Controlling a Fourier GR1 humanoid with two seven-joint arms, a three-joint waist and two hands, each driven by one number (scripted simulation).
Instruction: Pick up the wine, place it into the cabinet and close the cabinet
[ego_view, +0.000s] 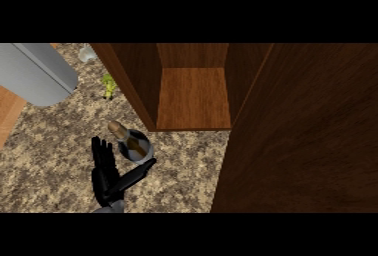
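Currently left hand (111, 172) open, fingers straight, thumb spread toward wine bottle (131, 143), nothing held. Bottle upright on surface (44, 165), just before open cabinet (193, 95). Door (303, 135) swung wide, likely leaving shelf access. Right hand unseen.

cabinet (193, 97) shelf free, open door (303, 135) flanking right

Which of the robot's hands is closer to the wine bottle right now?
The left. The left robot hand sits right beside the wine bottle, fingers straight at the bottle's left and thumb reaching under it. The right robot hand does not show in this view, so its place cannot be told.
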